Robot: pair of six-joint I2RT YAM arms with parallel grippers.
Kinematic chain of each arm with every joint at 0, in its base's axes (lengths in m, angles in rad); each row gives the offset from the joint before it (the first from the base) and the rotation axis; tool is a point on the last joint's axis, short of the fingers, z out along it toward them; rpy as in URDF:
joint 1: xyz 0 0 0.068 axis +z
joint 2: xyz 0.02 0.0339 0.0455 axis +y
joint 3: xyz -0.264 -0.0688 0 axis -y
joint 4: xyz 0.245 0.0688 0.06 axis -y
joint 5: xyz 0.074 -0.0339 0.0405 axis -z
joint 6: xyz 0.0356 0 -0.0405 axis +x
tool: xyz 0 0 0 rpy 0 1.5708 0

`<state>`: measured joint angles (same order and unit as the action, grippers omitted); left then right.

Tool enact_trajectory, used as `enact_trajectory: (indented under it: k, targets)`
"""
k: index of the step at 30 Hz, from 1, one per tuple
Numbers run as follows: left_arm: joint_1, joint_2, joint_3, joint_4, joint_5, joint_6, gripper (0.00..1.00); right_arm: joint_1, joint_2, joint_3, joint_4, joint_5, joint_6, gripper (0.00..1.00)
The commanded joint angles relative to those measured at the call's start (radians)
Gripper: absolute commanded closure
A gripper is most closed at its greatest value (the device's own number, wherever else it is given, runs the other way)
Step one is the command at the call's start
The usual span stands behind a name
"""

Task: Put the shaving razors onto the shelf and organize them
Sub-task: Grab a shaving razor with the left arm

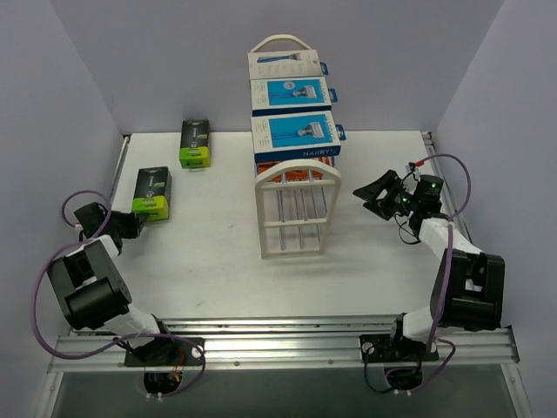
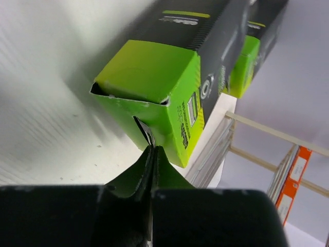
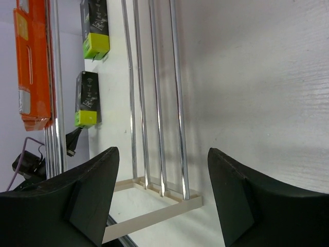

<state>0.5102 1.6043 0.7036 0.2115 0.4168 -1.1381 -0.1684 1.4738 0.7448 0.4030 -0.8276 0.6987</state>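
A black-and-lime razor box (image 1: 150,193) (image 2: 154,77) lies at the table's left. My left gripper (image 1: 132,223) (image 2: 153,150) is shut at its near lime end, the tips pinched on a thin tab hanging from the box. A second black-and-lime box (image 1: 195,144) (image 2: 257,46) lies farther back. The cream shelf (image 1: 291,209) (image 3: 154,77) stands mid-table with three blue-and-white razor boxes (image 1: 294,135) on its upper tiers and orange boxes (image 1: 296,171) (image 3: 33,67) below. To the shelf's right, my right gripper (image 1: 383,193) (image 3: 162,195) is open and empty, facing its lower bars.
Purple walls enclose the table on three sides. A metal rail (image 1: 278,335) runs along the near edge between the arm bases. White tabletop (image 1: 209,261) lies between the left boxes and the shelf.
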Motion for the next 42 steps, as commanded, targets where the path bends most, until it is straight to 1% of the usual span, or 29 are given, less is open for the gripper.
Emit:
enact_trajectory:
  k: [1,6,10,15,17,19,20,21,23,27,29,33,36,37,38,40,42]
  targets:
    - [-0.010,-0.113,0.013,-0.020,0.075,0.044,0.98,0.007,-0.073,0.019,-0.042,0.001,-0.031,0.35]
    - [-0.012,-0.214,-0.026,-0.093,0.115,0.075,0.98,0.007,-0.145,-0.004,-0.124,0.015,-0.067,0.35]
    - [-0.012,-0.329,-0.098,-0.119,0.134,0.084,0.98,0.006,-0.188,-0.001,-0.199,0.025,-0.097,0.35]
    - [-0.013,-0.438,-0.219,-0.126,0.192,0.057,0.98,0.015,-0.244,-0.022,-0.211,0.054,-0.091,0.35]
    - [-0.022,-0.507,-0.249,-0.144,0.195,0.055,0.98,0.020,-0.250,-0.036,-0.201,0.064,-0.082,0.35]
    - [-0.044,-0.570,-0.276,-0.164,0.198,0.067,0.98,0.023,-0.247,-0.044,-0.188,0.064,-0.070,0.35]
    - [-0.056,-0.584,-0.276,-0.199,0.195,0.077,0.98,0.024,-0.244,-0.045,-0.187,0.067,-0.068,0.35]
    - [-0.090,-0.602,-0.273,-0.210,0.191,0.086,0.98,0.026,-0.242,-0.050,-0.184,0.068,-0.067,0.35]
    - [-0.122,-0.606,-0.262,-0.274,0.183,0.110,0.98,0.026,-0.239,-0.050,-0.187,0.068,-0.067,0.35]
    - [-0.194,-0.569,-0.254,-0.278,0.203,0.112,0.98,0.026,-0.242,-0.050,-0.196,0.070,-0.074,0.35]
    - [-0.220,-0.523,-0.245,-0.264,0.243,0.118,0.98,0.024,-0.245,-0.047,-0.211,0.073,-0.087,0.34]
    - [-0.237,-0.448,-0.208,-0.271,0.304,0.144,0.98,0.024,-0.242,-0.048,-0.219,0.079,-0.096,0.34]
    - [-0.248,-0.406,-0.153,-0.357,0.306,0.225,0.98,0.023,-0.231,-0.053,-0.214,0.081,-0.099,0.34]
    - [-0.249,-0.394,-0.136,-0.357,0.306,0.247,0.98,0.023,-0.228,-0.053,-0.214,0.081,-0.102,0.34]
    - [-0.251,-0.383,-0.097,-0.413,0.306,0.270,0.98,0.023,-0.224,-0.053,-0.214,0.082,-0.107,0.34]
    - [-0.249,-0.348,-0.061,-0.463,0.307,0.311,0.98,0.023,-0.216,-0.055,-0.216,0.081,-0.113,0.34]
    - [-0.249,-0.314,-0.009,-0.481,0.304,0.333,0.98,0.023,-0.208,-0.053,-0.216,0.078,-0.125,0.34]
